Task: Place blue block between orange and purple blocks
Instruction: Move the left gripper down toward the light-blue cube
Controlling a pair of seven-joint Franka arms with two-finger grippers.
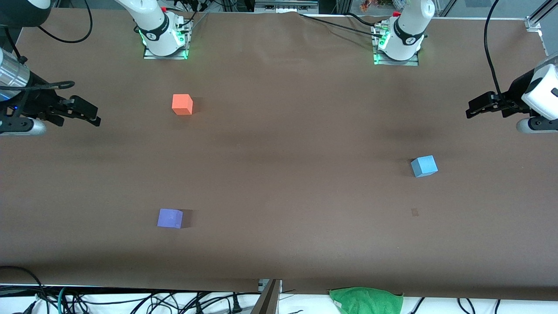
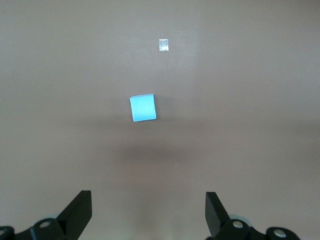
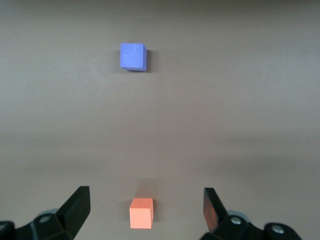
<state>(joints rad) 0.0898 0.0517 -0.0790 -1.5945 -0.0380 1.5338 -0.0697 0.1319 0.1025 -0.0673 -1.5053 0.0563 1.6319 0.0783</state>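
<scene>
Blocks: one blue [image 1: 423, 166], orange [image 1: 182, 104], purple [image 1: 170, 218].

A robotics lab was shown: two arm bases [image 1: 163, 37] were bolted to metal plates on a table [image 1: 279, 183] covered in brown cloth, aluminium framing [image 1: 538, 17] was seen at its corner, and loose black cables [image 1: 130, 301] were strewn along its near edge.

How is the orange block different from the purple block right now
The orange block is bright orange; the purple block is violet. The orange block lies farther from the front camera, near the right arm's base; the purple block lies nearer. Both are same-sized plain cubes, flat on the table, untouched.
</scene>
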